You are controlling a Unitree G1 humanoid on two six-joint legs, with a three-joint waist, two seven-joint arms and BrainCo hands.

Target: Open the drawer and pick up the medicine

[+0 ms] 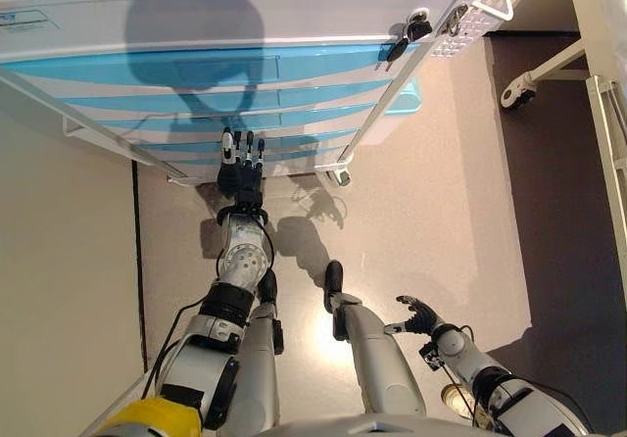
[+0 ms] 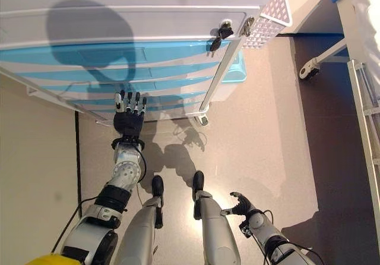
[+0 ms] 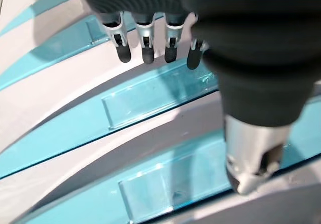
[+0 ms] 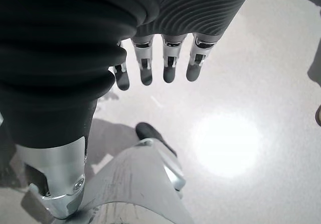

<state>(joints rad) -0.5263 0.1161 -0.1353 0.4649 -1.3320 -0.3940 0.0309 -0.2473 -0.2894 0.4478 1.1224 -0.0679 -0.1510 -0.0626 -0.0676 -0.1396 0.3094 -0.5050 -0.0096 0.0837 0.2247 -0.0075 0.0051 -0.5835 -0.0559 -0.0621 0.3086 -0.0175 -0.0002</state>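
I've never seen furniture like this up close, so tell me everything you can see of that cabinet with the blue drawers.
The drawer cabinet is a white, plastic-looking unit with a stack of light blue drawer fronts, each carrying a clear, see-through handle strip. All drawers look shut. Keys hang from a lock near its upper right corner, and a white mesh basket hangs on its right side. It stands on small casters on the floor. The left hand reaches toward the lower drawers with fingers straight; contact cannot be told.

L hand [image 1: 240, 174] at blue drawers [image 1: 196, 99]
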